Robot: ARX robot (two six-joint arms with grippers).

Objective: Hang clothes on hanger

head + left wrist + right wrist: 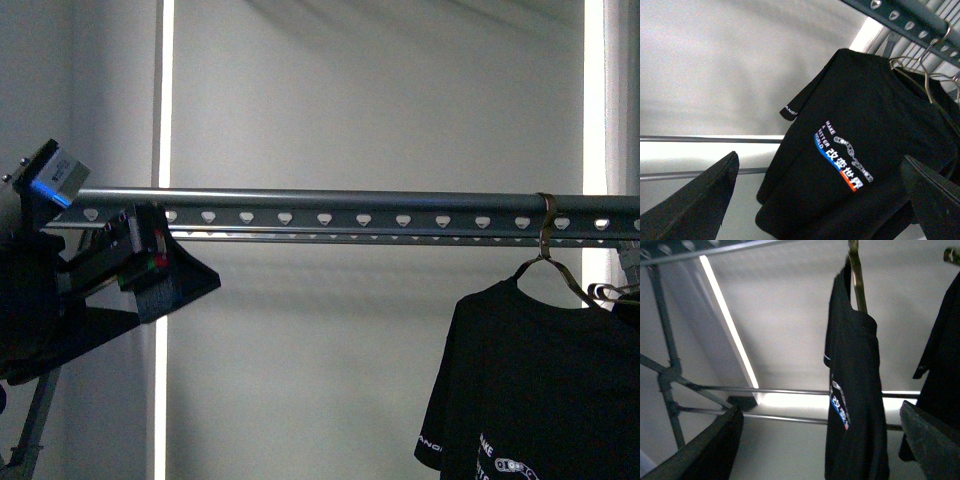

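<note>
front view, black t-shirt point(540, 380) on heart-holed rail point(350, 200), left gripper point(819, 157) and right gripper point(820, 409) apart

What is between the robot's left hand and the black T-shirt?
Nothing hangs there. In the front view, only bare rail with little heart holes runs from the left gripper to the T-shirt.

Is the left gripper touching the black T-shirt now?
Apart. The front view shows the left gripper near the left end of the rail and the T-shirt hanging near its right end, with bare rail between them.
</note>
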